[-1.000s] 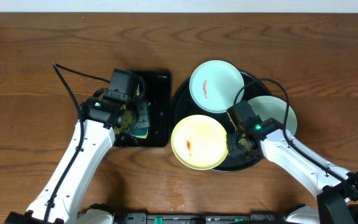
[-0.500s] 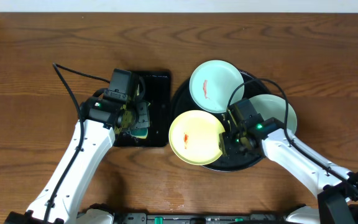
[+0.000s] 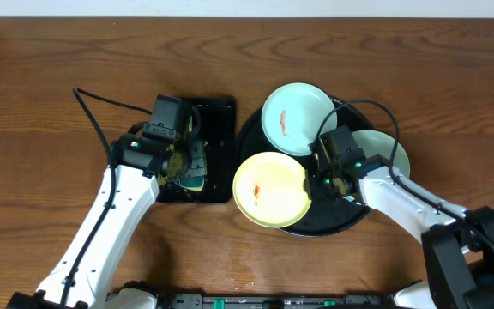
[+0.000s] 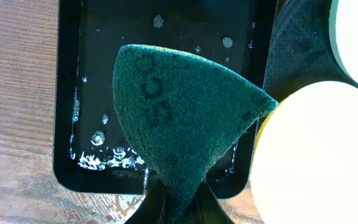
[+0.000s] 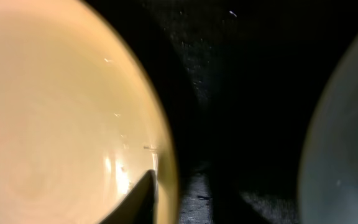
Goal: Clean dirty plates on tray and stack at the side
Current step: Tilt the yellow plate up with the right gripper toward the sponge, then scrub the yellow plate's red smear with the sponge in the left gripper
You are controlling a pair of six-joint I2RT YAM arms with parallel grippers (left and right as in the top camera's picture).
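Our right hand [image 3: 313, 184] pinches the rim of the hard, slippery, breakable yellow plate [image 3: 268, 189] at the round tray's [image 3: 343, 222] left side near the front edge of the tabletop [image 3: 41, 86], so we should grip that rim firmly, while our left hand [image 3: 187, 169] squeezes the soft sponge [image 4: 185, 118].

The left arm [image 3: 101, 227] and right arm [image 3: 406, 206] each comprise white tubular link covers, black joint housings, a black box-shaped wrist module with a small green indicator light [image 3: 356, 163], and a thin black cable [image 3: 114, 102], the left gripper [image 4: 178, 202] terminating in black tapered fingers [image 4: 146, 214].
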